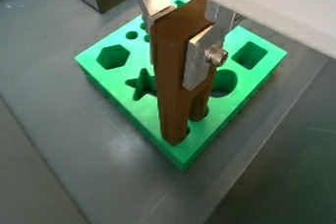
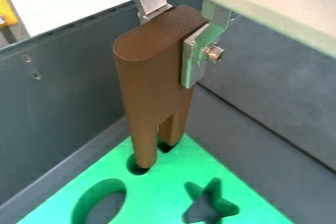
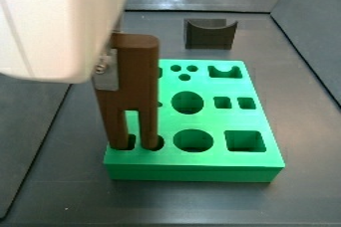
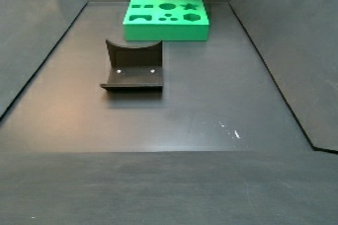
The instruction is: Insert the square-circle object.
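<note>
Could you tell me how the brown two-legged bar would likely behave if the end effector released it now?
The square-circle object looks rigid, probably wooden. Tall and narrow, it might tip, though its legs seem partly seated in the green board. The end effector grips its top.

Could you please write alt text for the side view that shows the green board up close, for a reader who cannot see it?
A tall brown wood-coloured bar with two legs stands upright with its leg tips in holes at a corner of the green moulded board, held near its top by the gripper. A small dark grey block with a curved notch sits on the floor beyond the board.
</note>
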